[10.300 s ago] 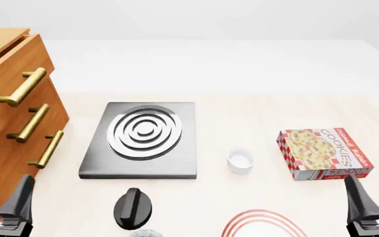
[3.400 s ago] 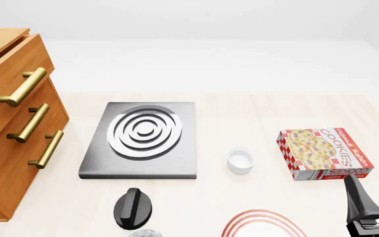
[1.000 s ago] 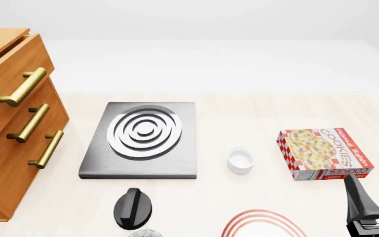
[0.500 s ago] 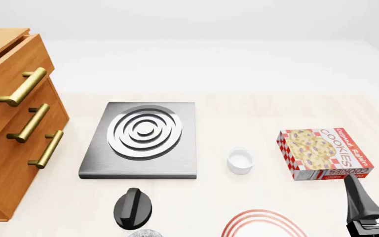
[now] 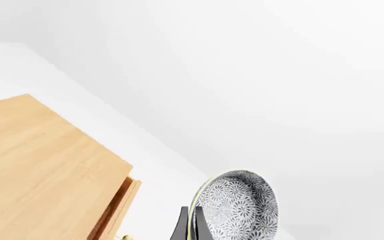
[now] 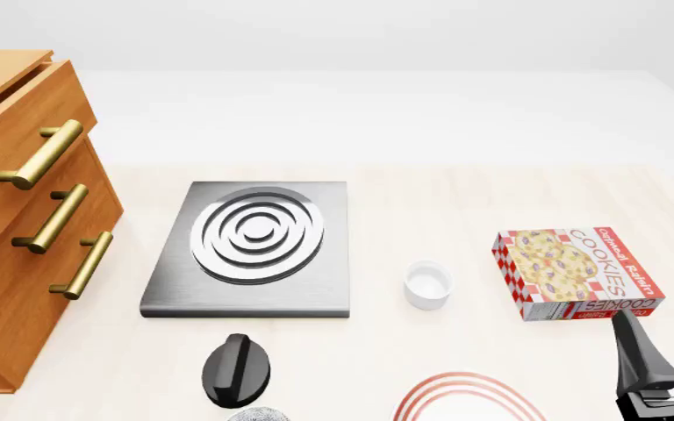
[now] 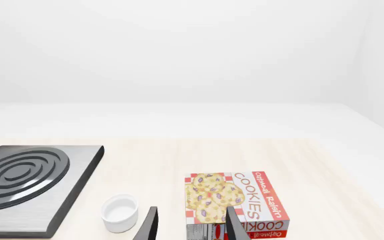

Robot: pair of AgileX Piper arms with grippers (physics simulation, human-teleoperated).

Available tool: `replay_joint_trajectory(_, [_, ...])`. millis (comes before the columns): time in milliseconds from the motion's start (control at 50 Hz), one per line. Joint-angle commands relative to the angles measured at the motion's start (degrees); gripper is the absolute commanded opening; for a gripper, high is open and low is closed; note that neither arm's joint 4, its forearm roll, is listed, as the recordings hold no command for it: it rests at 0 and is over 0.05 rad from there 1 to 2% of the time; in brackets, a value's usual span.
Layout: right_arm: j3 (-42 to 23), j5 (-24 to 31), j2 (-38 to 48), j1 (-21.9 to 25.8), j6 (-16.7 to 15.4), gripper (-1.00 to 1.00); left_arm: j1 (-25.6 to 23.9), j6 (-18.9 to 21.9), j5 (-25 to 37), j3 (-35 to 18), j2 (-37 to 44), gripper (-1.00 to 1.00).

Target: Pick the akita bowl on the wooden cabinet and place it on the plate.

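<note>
Akita bowl is up in the air now, tipped on its side, with its speckled inside showing in the left wrist view. The left gripper looks pinched on the bowl's rim; one dark finger shows just beside it. The top of the wooden cabinet sits below and off to one side, so I think the bowl is lifted off it. A while ago the left gripper sat low at the left of the front view. Now it is gone from there, because it went up for the bowl. On the table nothing has moved in the last second. So the picking part seems done, and the carrying comes next. The plate is at the near edge of the table, only partly in view. A black knob-like thing lies near it on the left, and the steel hob, a small white cup and a cookie box lie further back. The right gripper rests near the plate's right side with its fingers wide apart, holding nothing. The bowl should come down between these without bumping them.
</note>
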Motion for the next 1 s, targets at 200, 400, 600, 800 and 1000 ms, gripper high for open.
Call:
replay_joint_trajectory(200, [0.0,0.0,0.0,0.0,0.0,1.0,-6.2,3.6,3.5,-4.0,0.0,-1.0])
replay_joint_trajectory(400, [0.0,0.0,0.0,0.0,0.0,1.0,-9.6,5.1,4.5,-3.8,0.2,-1.0])
replay_joint_trajectory(600, [0.0,0.0,0.0,0.0,0.0,1.0,-14.1,6.0,6.8,-4.4,0.0,-1.0])
replay_joint_trajectory(800, [0.0,0.0,0.0,0.0,0.0,1.0,-18.7,5.1,8.0,-3.0,-0.1,-1.0])
replay_joint_trajectory(1000, [0.0,0.0,0.0,0.0,0.0,1.0,-24.7,4.2,8.4,-0.7,-0.4,-1.0])
